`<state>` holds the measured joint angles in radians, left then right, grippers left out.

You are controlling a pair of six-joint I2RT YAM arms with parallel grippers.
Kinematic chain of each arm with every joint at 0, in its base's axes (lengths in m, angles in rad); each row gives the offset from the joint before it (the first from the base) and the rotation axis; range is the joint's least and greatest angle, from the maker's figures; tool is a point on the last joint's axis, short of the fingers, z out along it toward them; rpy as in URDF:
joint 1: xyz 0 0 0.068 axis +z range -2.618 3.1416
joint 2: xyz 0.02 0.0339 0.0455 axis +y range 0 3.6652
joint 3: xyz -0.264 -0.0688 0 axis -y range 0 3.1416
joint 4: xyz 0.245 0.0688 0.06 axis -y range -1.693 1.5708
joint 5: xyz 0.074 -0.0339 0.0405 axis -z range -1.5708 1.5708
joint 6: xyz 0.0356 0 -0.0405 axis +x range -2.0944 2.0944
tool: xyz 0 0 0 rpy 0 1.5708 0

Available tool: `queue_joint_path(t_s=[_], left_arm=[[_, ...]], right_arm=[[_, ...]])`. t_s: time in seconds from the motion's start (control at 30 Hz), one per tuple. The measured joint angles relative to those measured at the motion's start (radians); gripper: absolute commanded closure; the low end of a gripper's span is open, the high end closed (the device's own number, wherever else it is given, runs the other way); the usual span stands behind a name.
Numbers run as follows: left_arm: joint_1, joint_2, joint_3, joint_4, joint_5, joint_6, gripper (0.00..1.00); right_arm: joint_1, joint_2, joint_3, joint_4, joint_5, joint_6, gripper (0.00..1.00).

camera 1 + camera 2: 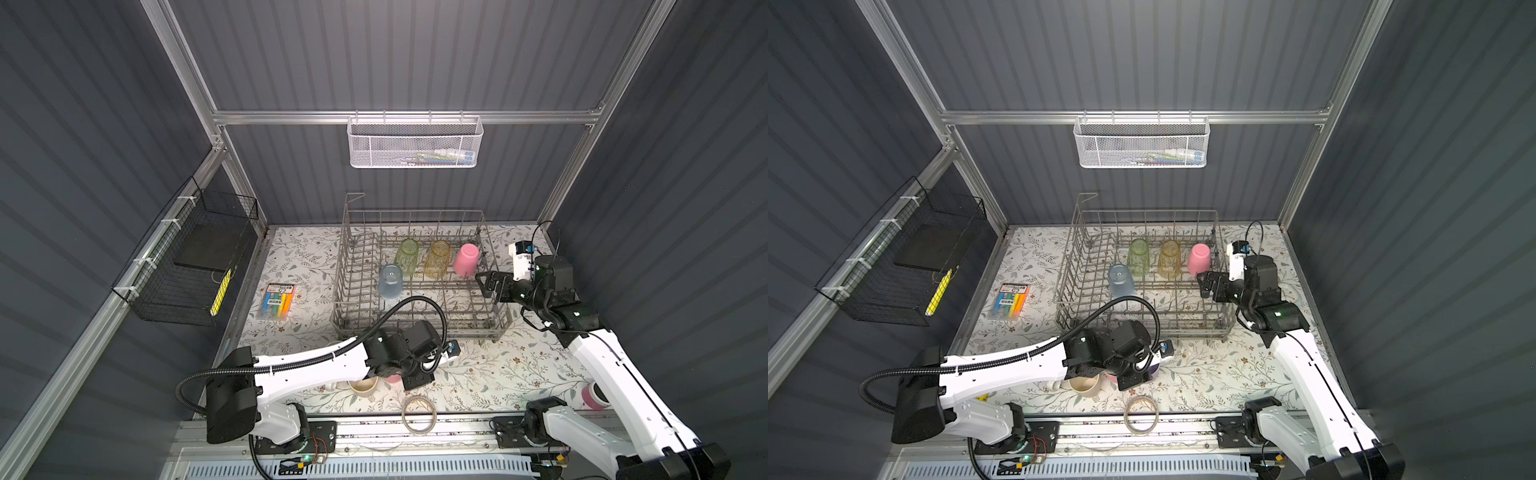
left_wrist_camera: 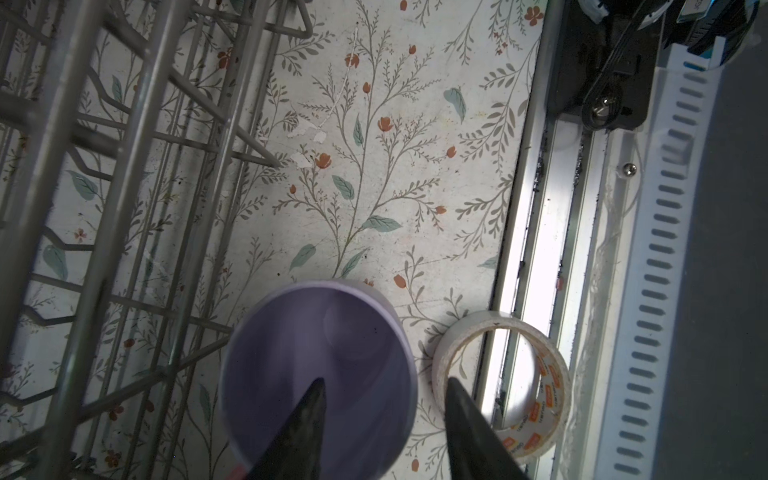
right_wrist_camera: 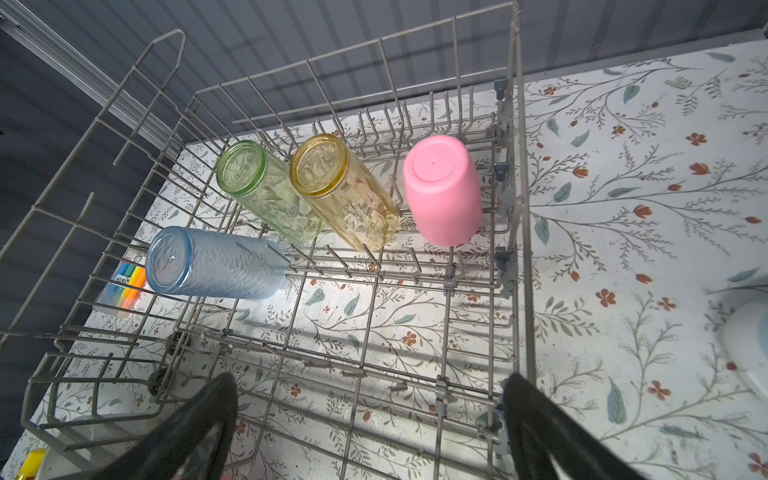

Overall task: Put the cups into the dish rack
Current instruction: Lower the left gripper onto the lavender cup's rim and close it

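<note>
The grey wire dish rack [image 1: 338, 291] [image 3: 521, 208] holds a blue tumbler [image 3: 212, 264], a green one [image 3: 266, 191], an amber one [image 3: 345, 191] and a pink cup [image 3: 442, 191], all bottom up. My right gripper [image 3: 370, 382] hangs open over the rack's near right corner, holding nothing. In front of the rack my left gripper [image 2: 383, 381] straddles the rim of the lilac cup [image 2: 316, 365]: one finger is inside, the other outside with a gap to the wall. A beige cup [image 1: 363, 386], another pink cup [image 1: 392, 378] and part of a white mug [image 1: 332, 386] show under the left arm.
A tape ring [image 2: 503, 386] lies beside the lilac cup at the table's front rail. A highlighter pack [image 1: 276, 301] lies left of the rack. A squat pink-white round thing [image 1: 592, 397] stands under the right arm. A black wire basket [image 1: 187, 266] and a white mesh basket [image 1: 415, 143] hang on the walls.
</note>
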<state>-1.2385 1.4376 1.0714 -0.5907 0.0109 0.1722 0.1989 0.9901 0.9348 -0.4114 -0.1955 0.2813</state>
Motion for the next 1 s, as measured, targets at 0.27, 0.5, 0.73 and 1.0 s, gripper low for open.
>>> queue_joint_path(t_s=[0.27, 0.5, 0.73, 1.0], left_arm=[[-0.005, 0.047, 0.001, 0.0, 0.014, -0.001, 0.59], [-0.005, 0.085, 0.001, 0.0, 0.019, -0.006, 0.72], [-0.005, 0.099, 0.002, 0.0, 0.035, -0.007, 0.82], [-0.005, 0.125, 0.035, -0.017, 0.053, 0.0, 0.99]], right_arm=[[0.0, 0.006, -0.007, 0.001, 0.0, 0.0, 0.01], [0.0, 0.008, -0.014, 0.0, 0.0, 0.0, 0.01], [0.0, 0.009, -0.016, 0.001, 0.0, 0.001, 0.01], [-0.001, 0.008, -0.02, 0.0, 0.001, 0.003, 0.01]])
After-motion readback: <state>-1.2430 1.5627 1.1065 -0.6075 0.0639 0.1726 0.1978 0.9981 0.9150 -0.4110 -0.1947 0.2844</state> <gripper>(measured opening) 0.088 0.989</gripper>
